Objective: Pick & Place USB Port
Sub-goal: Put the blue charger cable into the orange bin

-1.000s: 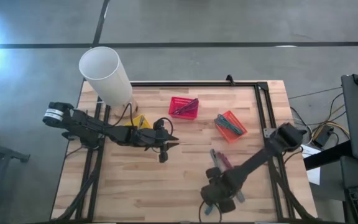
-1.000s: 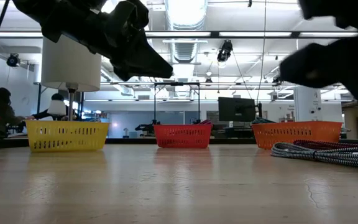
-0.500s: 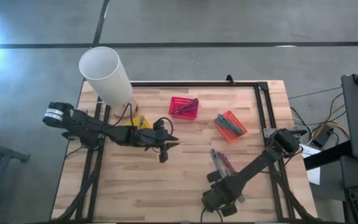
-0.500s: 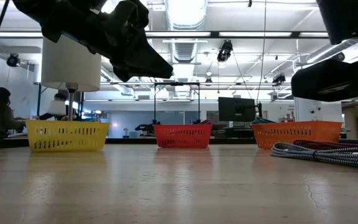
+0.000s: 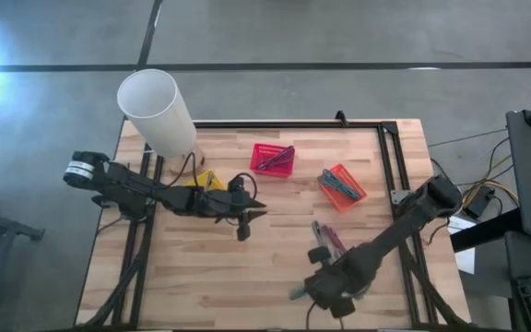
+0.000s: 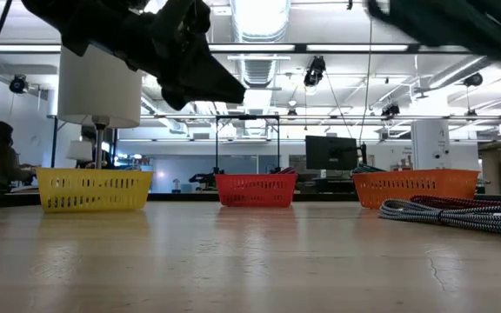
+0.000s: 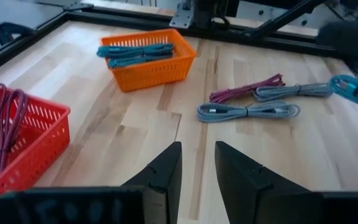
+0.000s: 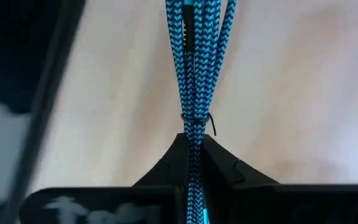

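Note:
My right gripper (image 5: 328, 291) stands near the table's front edge, pointing steeply down and shut on a blue braided USB cable bundle (image 8: 195, 62); a bit of the bundle (image 5: 298, 293) pokes out on the gripper's left. My left gripper (image 7: 197, 167) hovers open over the table's middle with nothing between its fingers (image 5: 256, 211). A purple cable (image 7: 247, 90) and two grey braided cables (image 7: 247, 111) lie flat on the wood. The orange basket (image 5: 342, 187) holds teal cables and the red basket (image 5: 273, 159) holds purple ones. My right gripper pinches the blue bundle between its two fingers (image 8: 178, 158) just behind the thin tie (image 8: 196, 121) that binds the strands. The fingers come from above and lie along the bundle. The bundle hangs below them (image 7: 347, 84); whether its lower end touches the table I cannot tell.
A yellow basket (image 5: 206, 180) stands beside the left arm, and a tall white cylinder (image 5: 157, 111) rises at the far left corner. A black frame (image 5: 390, 157) runs along the table's far and right edges. Bare wood lies at the near left.
My right gripper has shut on the blue cable bundle and risen from the table, leaving the low view upward, and has tipped a little. The bundle has come up with it. My left arm has kept still.

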Controlling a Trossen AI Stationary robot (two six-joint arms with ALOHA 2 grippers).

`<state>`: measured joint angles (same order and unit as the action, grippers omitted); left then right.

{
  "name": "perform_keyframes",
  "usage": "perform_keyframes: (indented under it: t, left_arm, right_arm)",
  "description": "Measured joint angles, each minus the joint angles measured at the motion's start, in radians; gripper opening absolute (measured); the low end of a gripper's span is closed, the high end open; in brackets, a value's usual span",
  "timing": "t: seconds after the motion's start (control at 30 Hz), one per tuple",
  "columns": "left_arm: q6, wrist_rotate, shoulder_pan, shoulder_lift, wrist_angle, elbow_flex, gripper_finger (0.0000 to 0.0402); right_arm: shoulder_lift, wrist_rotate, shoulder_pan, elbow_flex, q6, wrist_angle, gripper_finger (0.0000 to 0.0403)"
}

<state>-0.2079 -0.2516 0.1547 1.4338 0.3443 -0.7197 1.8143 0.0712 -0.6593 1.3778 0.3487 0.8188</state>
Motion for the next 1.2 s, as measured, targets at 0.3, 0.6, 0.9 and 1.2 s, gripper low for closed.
perform_keyframes:
  t: [0.3,0.6,0.9,1.2]
  left_arm:
    - [0.084,0.007,0.0,0.0,0.003,-0.05,0.0099]
    - [0.129,0.007,0.0,0.0,0.003,-0.055,0.0099]
    - [0.142,0.007,-0.002,0.0,0.04,-0.054,0.0099]
    - [0.151,0.007,-0.002,0.0,0.03,-0.045,0.0099]
  right_arm:
    - [-0.322,0.421,0.058,-0.234,-0.07,-0.147,0.0014]
    - [-0.527,0.496,0.229,-0.695,-0.307,-0.966,0.0014]
    - [-0.543,0.495,0.392,-0.835,-0.298,-1.124,0.0013]
    - [-0.592,0.637,0.505,-0.74,-0.004,-0.619,0.0013]
